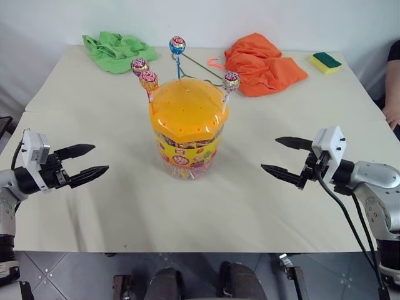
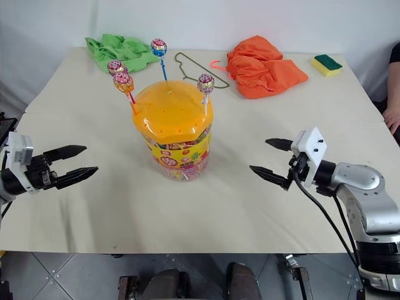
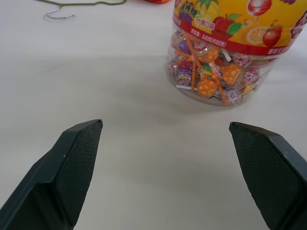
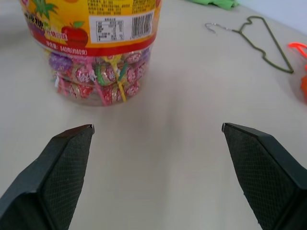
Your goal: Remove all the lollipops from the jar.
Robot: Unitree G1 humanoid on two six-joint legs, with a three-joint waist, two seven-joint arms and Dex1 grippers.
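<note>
**All four lollipops standing, both grippers waiting**

At the middle of the pale table (image 1: 94, 206) stands the wide clear plastic jar (image 1: 186, 153) with its yellow-red printed label and domed, hole-dotted translucent orange lid (image 1: 187, 109). Four small round lollipops in shiny wrappers rise on thin sticks from holes in that lid: a blue one (image 1: 177, 45) at the jar's far side, a purple-pink one (image 1: 139, 65) and an orange-red one (image 1: 149, 79) on its left shoulder, and a silver-purple one (image 1: 231, 80) on its right shoulder. More wrapped candies show through the jar's wall.

The left gripper (image 1: 84, 164) hangs well to the left of the jar, the right gripper (image 1: 286, 159) well to its right; both point inward at about label height with their black fingers spread wide and nothing between them.

None of the lollipops appears removed, so the task looks to be at its very start. The next move probably calls for one gripper to rise above the lid, line its fingers on either side of a stick or head, close, and pull straight up along the hole, so the jar neither tips nor lifts with it.
</note>
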